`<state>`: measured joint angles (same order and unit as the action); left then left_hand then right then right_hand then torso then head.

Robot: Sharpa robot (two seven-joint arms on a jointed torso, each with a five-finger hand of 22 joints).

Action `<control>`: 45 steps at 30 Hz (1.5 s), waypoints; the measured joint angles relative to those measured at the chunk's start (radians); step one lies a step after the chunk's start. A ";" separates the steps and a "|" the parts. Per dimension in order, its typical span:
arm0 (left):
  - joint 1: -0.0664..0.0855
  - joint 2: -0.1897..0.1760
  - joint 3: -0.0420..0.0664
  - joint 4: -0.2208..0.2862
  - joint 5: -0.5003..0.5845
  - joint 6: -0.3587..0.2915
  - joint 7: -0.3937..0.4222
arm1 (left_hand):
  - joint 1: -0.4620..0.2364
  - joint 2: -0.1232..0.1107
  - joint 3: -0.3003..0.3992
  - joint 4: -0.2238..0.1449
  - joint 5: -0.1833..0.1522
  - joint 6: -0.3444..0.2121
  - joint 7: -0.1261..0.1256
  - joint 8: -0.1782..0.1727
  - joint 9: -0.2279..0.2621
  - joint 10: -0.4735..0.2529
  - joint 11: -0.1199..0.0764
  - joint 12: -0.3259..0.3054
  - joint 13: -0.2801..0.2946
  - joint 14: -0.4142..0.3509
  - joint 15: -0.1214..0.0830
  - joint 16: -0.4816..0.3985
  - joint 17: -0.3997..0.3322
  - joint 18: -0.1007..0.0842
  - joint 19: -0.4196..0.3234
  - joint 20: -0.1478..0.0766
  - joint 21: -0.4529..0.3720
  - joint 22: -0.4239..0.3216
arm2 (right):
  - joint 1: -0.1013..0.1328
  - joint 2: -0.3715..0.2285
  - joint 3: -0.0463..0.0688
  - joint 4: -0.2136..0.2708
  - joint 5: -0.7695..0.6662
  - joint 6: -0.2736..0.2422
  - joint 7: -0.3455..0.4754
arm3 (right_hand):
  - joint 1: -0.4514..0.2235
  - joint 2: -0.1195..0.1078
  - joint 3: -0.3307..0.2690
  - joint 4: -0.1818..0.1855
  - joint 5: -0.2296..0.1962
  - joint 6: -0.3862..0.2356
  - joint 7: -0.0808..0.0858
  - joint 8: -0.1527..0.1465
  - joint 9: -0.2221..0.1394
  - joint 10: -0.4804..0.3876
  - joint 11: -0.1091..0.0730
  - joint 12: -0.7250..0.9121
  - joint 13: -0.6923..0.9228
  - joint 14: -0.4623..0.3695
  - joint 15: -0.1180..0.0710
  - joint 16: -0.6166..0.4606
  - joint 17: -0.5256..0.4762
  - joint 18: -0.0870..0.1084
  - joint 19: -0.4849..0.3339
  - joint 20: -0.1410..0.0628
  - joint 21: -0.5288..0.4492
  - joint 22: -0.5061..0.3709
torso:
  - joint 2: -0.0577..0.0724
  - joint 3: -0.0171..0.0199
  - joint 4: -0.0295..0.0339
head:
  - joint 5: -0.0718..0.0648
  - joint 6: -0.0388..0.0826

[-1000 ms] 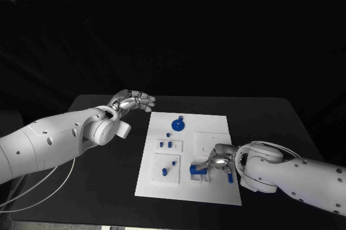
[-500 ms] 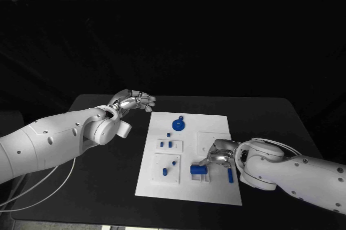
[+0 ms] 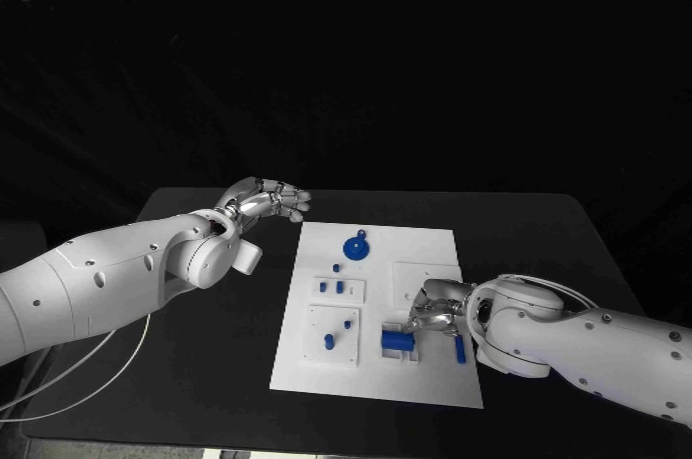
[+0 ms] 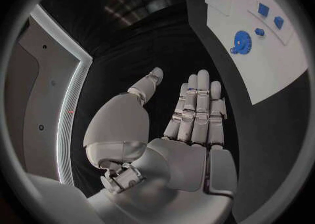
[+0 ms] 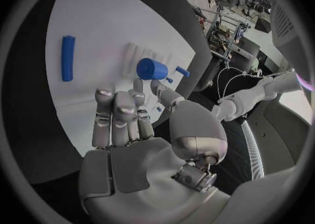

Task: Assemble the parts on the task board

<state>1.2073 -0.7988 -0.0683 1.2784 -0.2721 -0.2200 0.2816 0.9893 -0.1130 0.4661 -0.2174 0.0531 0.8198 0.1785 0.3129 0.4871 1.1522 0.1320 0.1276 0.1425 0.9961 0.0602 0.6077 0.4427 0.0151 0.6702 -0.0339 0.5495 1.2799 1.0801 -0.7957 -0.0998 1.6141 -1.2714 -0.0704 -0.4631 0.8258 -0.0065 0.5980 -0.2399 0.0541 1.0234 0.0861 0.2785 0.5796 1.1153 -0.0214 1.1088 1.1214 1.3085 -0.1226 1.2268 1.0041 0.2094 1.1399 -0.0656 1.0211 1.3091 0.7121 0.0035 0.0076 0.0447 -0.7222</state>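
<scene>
The right hand hangs over the board near its right edge, toward the near right corner. In the right wrist view its fingers are bent and close together with the thumb set apart, and nothing lies in the palm, so it holds nothing.

Just beside its fingertips, on the side toward the board's middle, lies the cylinder, a short blue part on its side in a white fixture. In the head view it shows as a blue block at the fingertips; I cannot tell whether the fingers touch it.

On the hand's other side, close to the board's right edge, lies the rod, a long blue part flat on the board. Its long axis runs roughly along the board's right edge, from near to far, and in the head view the rod lies beside the right hand. This looks like the next part to pick, and the right hand is far nearer to it; the fingers would need to close across the rod's short width, not along it.

The left hand hovers off the board, beyond its far left corner over the black table. Its fingers lie flat and pressed side by side, thumb apart, gripping nothing. Nearest to it, at the far end of the board, is the blue gear; smaller blue parts sit in white blocks along the left side.
</scene>
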 measured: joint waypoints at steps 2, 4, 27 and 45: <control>0.000 0.000 0.000 0.000 0.000 0.000 0.000 | 0.000 0.000 0.000 0.000 0.000 0.000 0.000 0.000 0.000 0.000 0.000 0.000 0.000 0.000 0.000 0.000 0.000 0.000 0.000 0.000 0.000 0.000 | 0.000 0.000 0.000 0.000 0.002 0.008 0.001 | 0.000 0.000 0.004 0.004 0.000 0.002 -0.002 0.000 0.000 0.000 0.000 0.000 0.001 0.001 0.001 0.000 0.000 0.000 0.000 0.000 0.000 0.000 | 0.000 -0.0007 0.0000 | 0.000 0.000; 0.000 0.000 0.000 0.000 0.000 0.000 0.000 | 0.000 0.000 0.000 0.000 0.000 0.000 0.000 0.000 0.000 0.000 0.000 0.000 0.000 0.000 0.000 0.000 0.000 0.000 0.000 0.000 -0.004 0.000 | 0.000 0.000 0.000 0.000 0.005 0.016 0.001 | 0.000 0.000 0.010 0.010 0.000 0.007 0.000 0.000 0.000 0.006 -0.002 0.000 0.001 0.001 0.001 0.000 0.001 0.001 0.000 0.000 0.000 0.000 | 0.000 -0.0006 0.0000 | -0.001 -0.001; 0.000 -0.001 0.000 0.000 0.000 0.000 0.000 | 0.000 0.000 0.000 0.000 0.000 0.000 0.000 0.000 0.000 0.000 0.000 0.000 0.000 0.000 0.000 -0.004 0.002 0.000 0.000 0.000 -0.004 0.000 | 0.000 0.003 -0.001 0.002 0.035 0.063 0.013 | -0.135 -0.111 -0.084 0.066 0.000 0.009 0.002 0.000 -0.002 0.007 0.000 -0.011 0.011 0.001 0.001 0.000 0.003 0.013 -0.004 0.011 0.008 0.000 | 0.000 -0.0007 0.0000 | -0.001 -0.003; 0.000 -0.001 0.000 0.000 0.000 0.000 0.000 | 0.000 0.000 0.000 0.000 0.000 0.000 0.000 0.000 0.000 0.000 0.000 0.000 0.000 0.000 0.000 -0.004 0.003 0.000 0.000 0.000 -0.004 0.001 | 0.000 0.022 -0.008 -0.002 -0.134 0.063 0.017 | -0.122 -0.115 -0.197 -0.049 0.040 0.008 0.001 -0.010 -0.005 0.007 0.000 -0.022 0.022 -0.003 -0.003 -0.004 0.004 0.013 -0.017 0.002 0.008 0.000 | 0.000 -0.0001 0.0000 | -0.002 -0.004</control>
<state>1.2073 -0.7994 -0.0683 1.2785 -0.2718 -0.2198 0.2815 0.9893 -0.1130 0.4661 -0.2174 0.0531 0.8198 0.1785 0.3129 0.4874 1.1522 0.1319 0.1276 0.1425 0.9961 0.0602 0.6041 0.4456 0.0151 0.6702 -0.0339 0.5456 1.2810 1.0802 -0.7736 -0.1082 1.6122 -1.4058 -0.0074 -0.4461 0.7041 -0.1211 0.4015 -0.2893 0.0944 1.0318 0.0875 0.2688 0.5749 1.1222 -0.0214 1.0873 1.1438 1.3058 -0.1254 1.2228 1.0084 0.2228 1.1225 -0.0639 1.0289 1.3091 0.7118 0.0035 0.0076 0.0424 -0.7263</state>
